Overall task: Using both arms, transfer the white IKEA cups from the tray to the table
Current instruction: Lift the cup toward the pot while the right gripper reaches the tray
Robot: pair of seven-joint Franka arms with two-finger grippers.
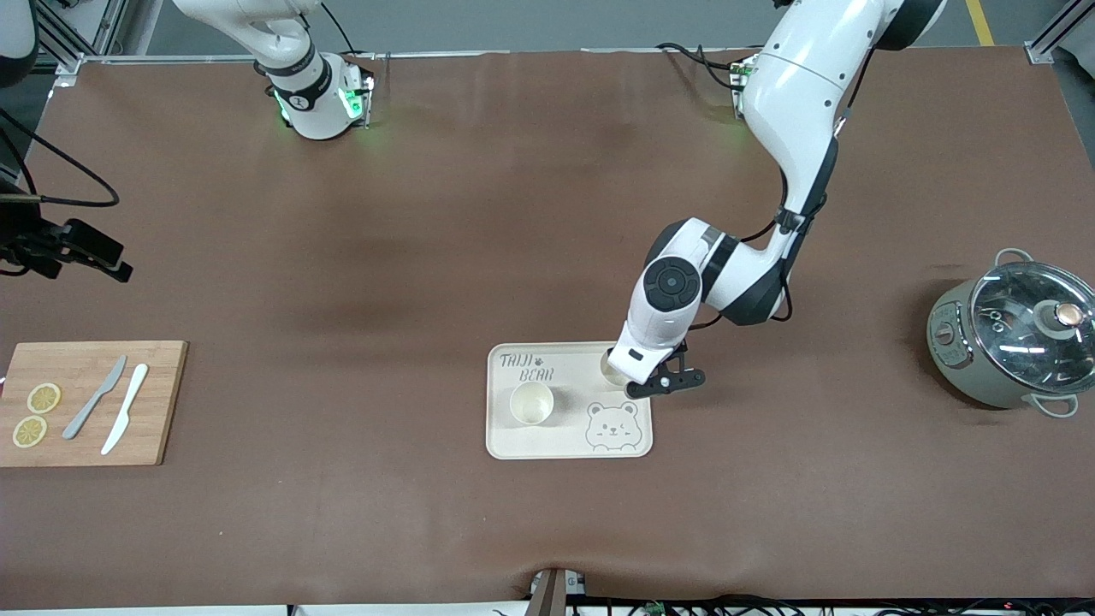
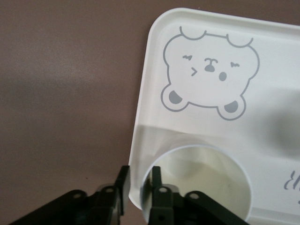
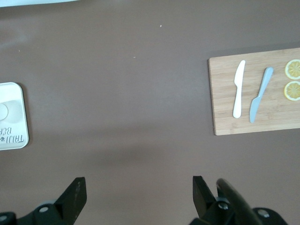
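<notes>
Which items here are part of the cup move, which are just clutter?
Job:
- cup being grasped, left gripper fingers closing on its wall
- free cup
- tray
- table
- right gripper, open, waiting

Clutter:
- cutting board
- white knife
- grey knife
- lemon slices
- lidded pot
</notes>
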